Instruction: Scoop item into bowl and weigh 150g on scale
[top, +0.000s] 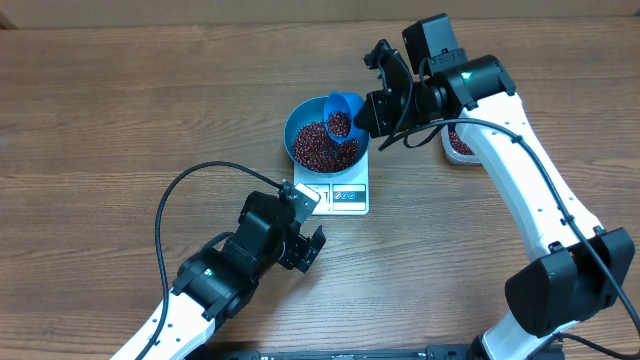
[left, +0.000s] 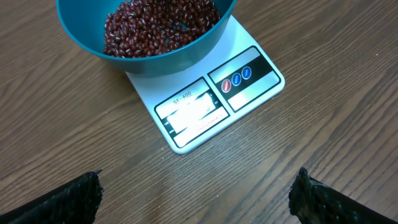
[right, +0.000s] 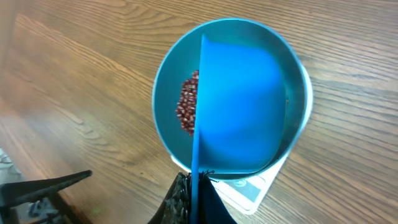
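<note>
Blue bowl (top: 296, 128) sat on scale (top: 345, 196), holding sizeable heap of red beans (top: 314, 148). Right gripper (top: 372, 108) clamped blue scoop (top: 345, 106), part-loaded, over bowl. Left gripper (top: 303, 222) gaped empty near scale front. Display unreadable; target weight unconfirmed.

Robotics lab bench, pretty sure. One black-and-white robot arm (top: 225, 270) at lower left, a second white robot arm (top: 530, 175) at right, black cable (top: 160, 230) looping over the plain brown wood-grain tabletop (top: 100, 110).

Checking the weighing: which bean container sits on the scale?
The round blue bowl; the scoop is held above it in the right pincer, and the tub stands on the table.
</note>
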